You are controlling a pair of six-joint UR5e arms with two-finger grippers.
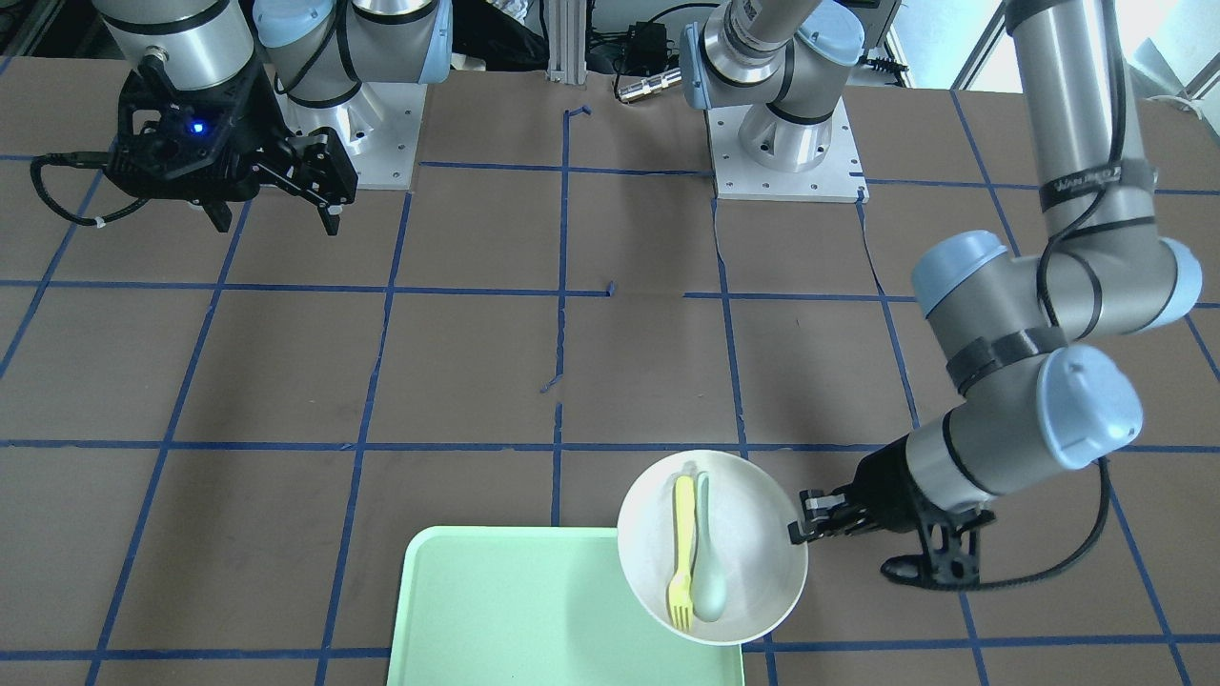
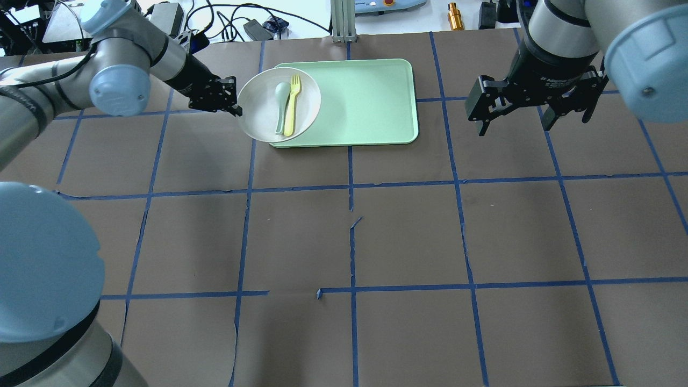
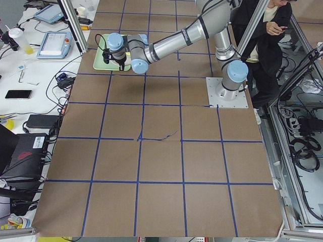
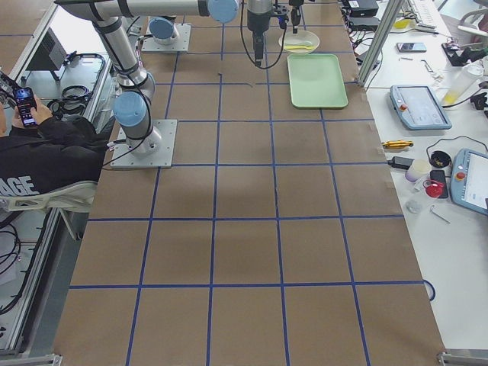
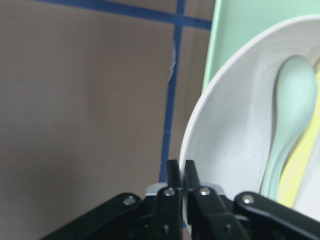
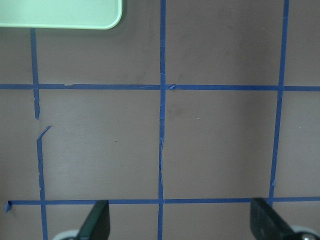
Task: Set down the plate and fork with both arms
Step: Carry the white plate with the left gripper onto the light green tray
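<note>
The right gripper (image 2: 513, 128) hangs well above the table (image 2: 403, 236), near the robot's side and well apart from the tray. Its jaws are spread wide with nothing between them. Any mistake on its part lies ahead: when it comes for the fork, it has to enter the space the left arm occupies, and the two could collide.

Farther out, the left gripper (image 2: 235, 109) is pinched tight on the plate's near rim, its fingers almost meeting across the thin edge. That single-sided hold is the main risk. The plate (image 2: 258, 107) juts out from the grip and seems to be off the surface, half over the tray's left corner and half over the table. A jerk or a loose pinch could let it droop, pivot or slip free.

The fork (image 2: 292, 107) lies loose in the plate, just beside a spoon (image 2: 281, 105). If the plate tilts, both could slide or spill. Lying so close together, they also invite a wrong or double pick.

Beyond sits the tray (image 2: 371, 97). If the plate is set down straddling its raised rim, it will likely rock.
</note>
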